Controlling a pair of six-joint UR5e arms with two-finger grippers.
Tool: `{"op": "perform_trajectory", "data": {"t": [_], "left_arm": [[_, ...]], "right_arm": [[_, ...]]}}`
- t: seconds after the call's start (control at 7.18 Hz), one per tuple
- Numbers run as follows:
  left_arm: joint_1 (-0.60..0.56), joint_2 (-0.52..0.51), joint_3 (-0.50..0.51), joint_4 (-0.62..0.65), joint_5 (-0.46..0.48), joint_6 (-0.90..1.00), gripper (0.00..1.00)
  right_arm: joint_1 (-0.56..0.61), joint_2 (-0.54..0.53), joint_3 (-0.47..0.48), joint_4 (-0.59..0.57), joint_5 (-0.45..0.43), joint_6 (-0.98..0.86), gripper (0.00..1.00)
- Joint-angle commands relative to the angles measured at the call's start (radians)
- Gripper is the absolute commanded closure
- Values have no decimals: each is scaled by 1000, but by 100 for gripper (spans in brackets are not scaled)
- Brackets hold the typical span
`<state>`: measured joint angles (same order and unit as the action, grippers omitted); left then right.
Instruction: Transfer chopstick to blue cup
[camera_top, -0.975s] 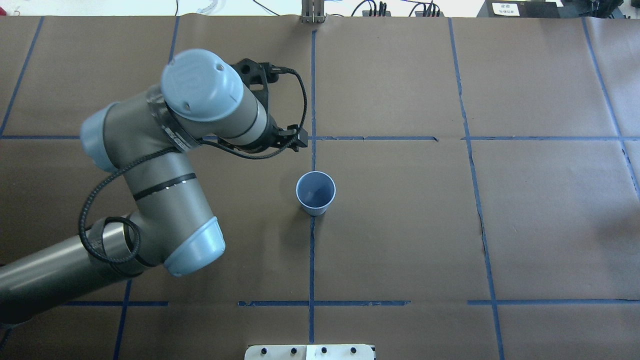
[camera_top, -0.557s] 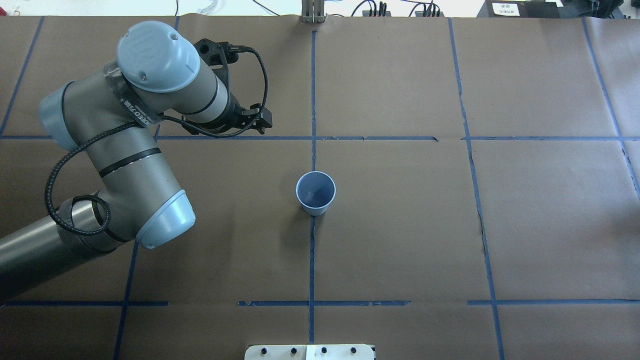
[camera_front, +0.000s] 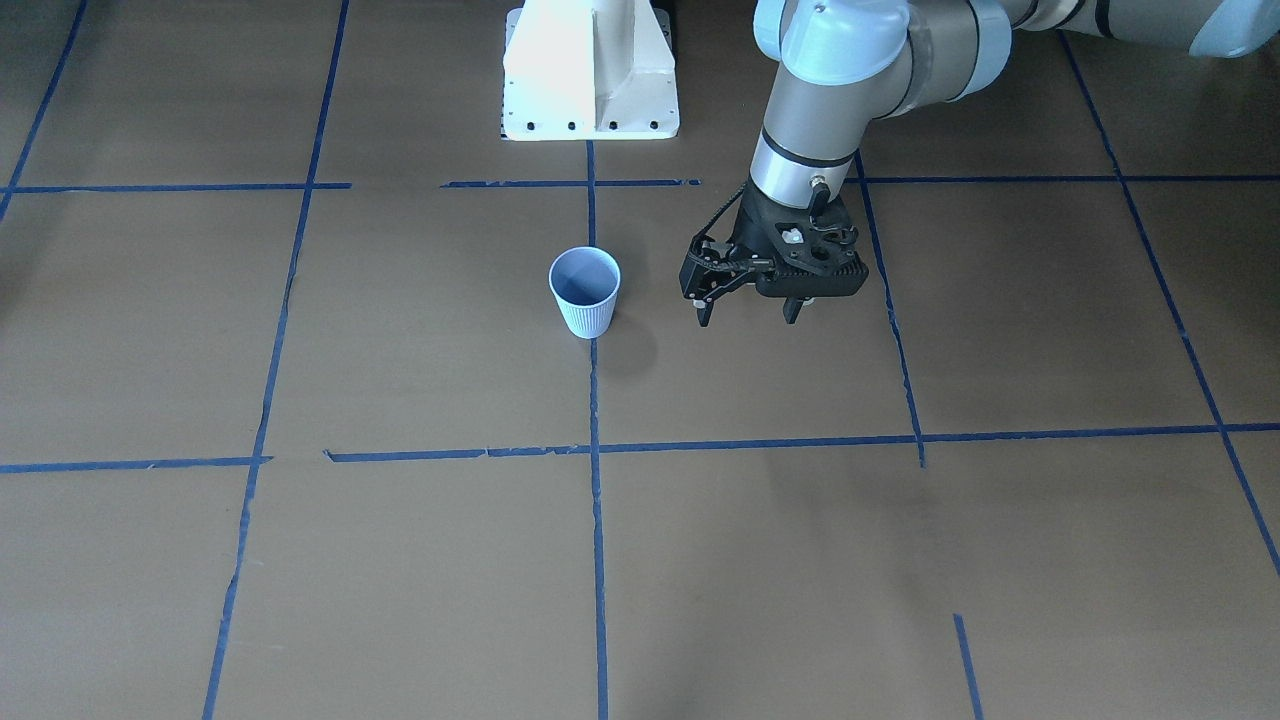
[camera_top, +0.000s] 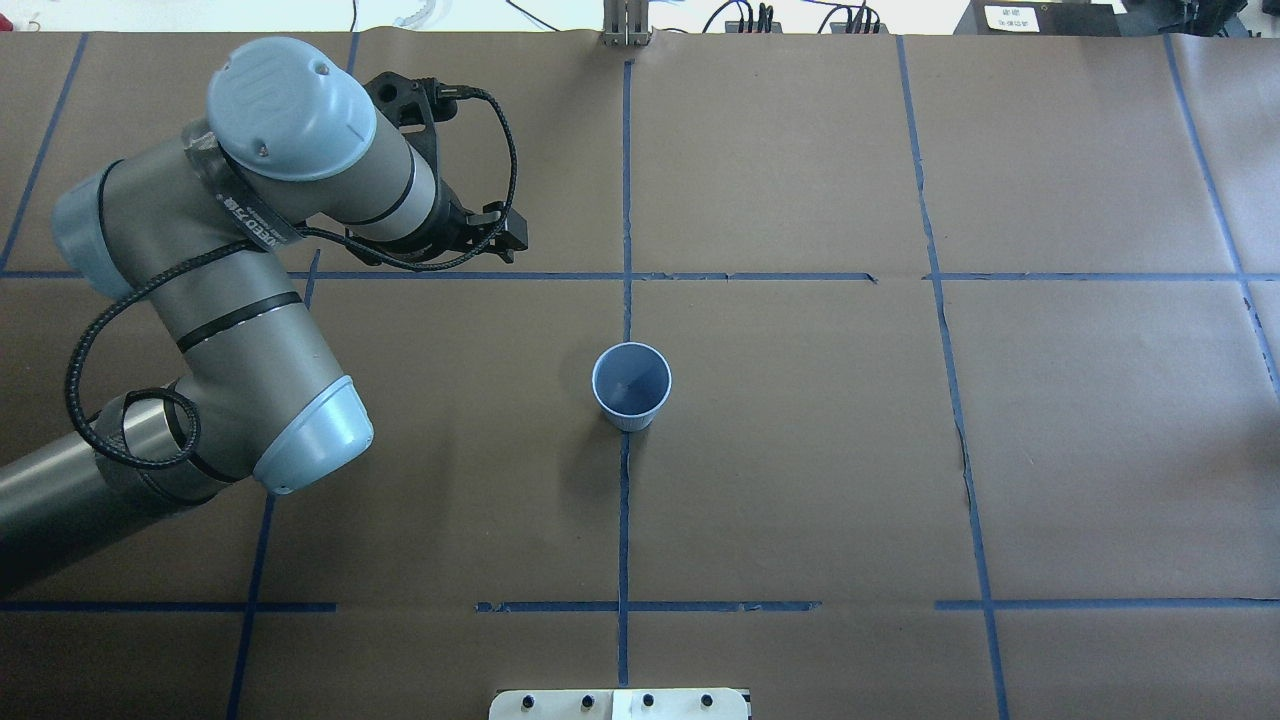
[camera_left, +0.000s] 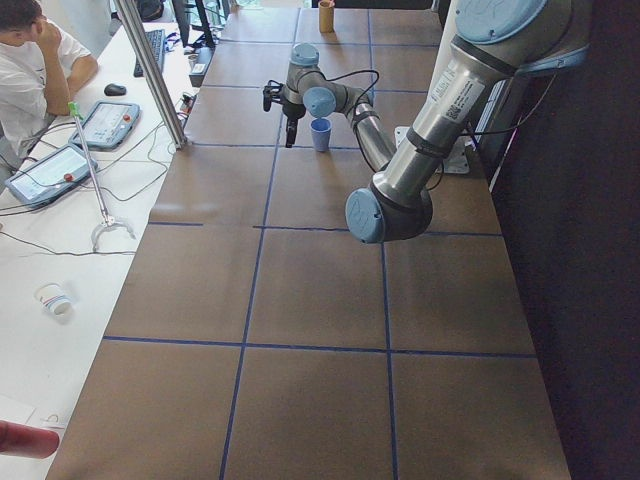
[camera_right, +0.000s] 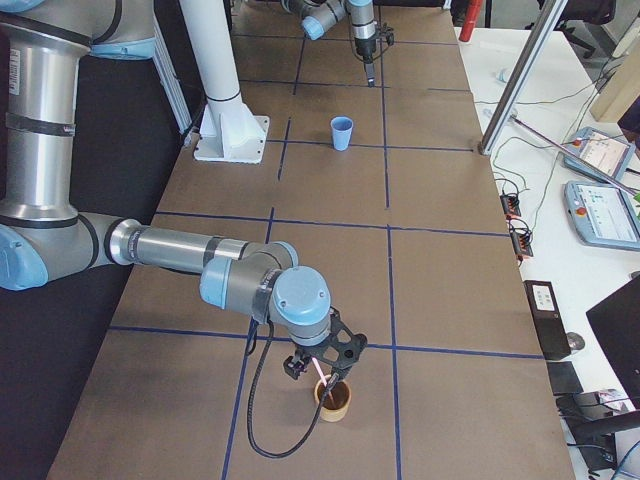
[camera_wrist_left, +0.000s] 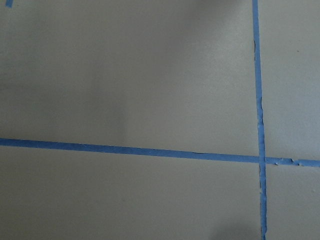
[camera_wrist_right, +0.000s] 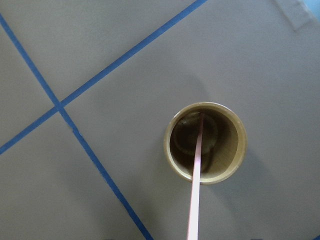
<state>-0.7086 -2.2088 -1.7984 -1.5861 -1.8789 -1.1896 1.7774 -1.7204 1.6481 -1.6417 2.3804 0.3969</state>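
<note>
The pale blue ribbed cup (camera_top: 631, 386) stands upright and empty at the table's middle; it also shows in the front view (camera_front: 585, 290). My left gripper (camera_front: 747, 315) hangs open and empty well above the table, beside the cup and apart from it. The salmon-pink chopstick (camera_wrist_right: 196, 185) leans in a tan cup (camera_wrist_right: 206, 142) at the table's right end. My right gripper (camera_right: 318, 375) hovers right over that tan cup (camera_right: 333, 398). The stick runs up toward it, but its fingers are out of view, so I cannot tell whether it grips the stick.
The white robot base (camera_front: 590, 70) stands at the table's near edge behind the blue cup. Blue tape lines (camera_wrist_left: 130, 150) cross the brown paper. An operator's side bench with tablets (camera_left: 100, 120) and a metal post (camera_left: 150, 70) lies beyond the far edge.
My left arm has swung away from the blue cup, leftward and farther out over the table in the overhead view, slowing over the last half second. The cup has not moved.
</note>
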Motion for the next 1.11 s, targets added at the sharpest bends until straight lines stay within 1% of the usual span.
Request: {"op": "perform_trajectory", "data": {"t": [0.0, 0.28, 0.42, 0.56, 0.7, 0.84, 0.98], "left_arm": [[0, 1, -21, 0, 3, -7, 0], [0, 12, -39, 0, 6, -8, 0], [0, 36, -77, 0, 6, -8, 0], [0, 58, -99, 0, 4, -8, 0], [1, 58, -99, -2, 4, -7, 0], [1, 58, -101, -2, 4, -7, 0], [1, 58, -104, -2, 4, -7, 0]], "right_arm": [[-30, 27, -45, 28, 3, 69, 5], [-52, 35, -51, 29, 13, 102, 6], [-68, 35, -66, 31, 14, 100, 6], [-78, 35, -85, 31, 26, 99, 7], [-79, 32, -85, 31, 33, 99, 10], [-79, 24, -86, 31, 33, 94, 14], [-91, 24, -90, 31, 31, 95, 26]]}}
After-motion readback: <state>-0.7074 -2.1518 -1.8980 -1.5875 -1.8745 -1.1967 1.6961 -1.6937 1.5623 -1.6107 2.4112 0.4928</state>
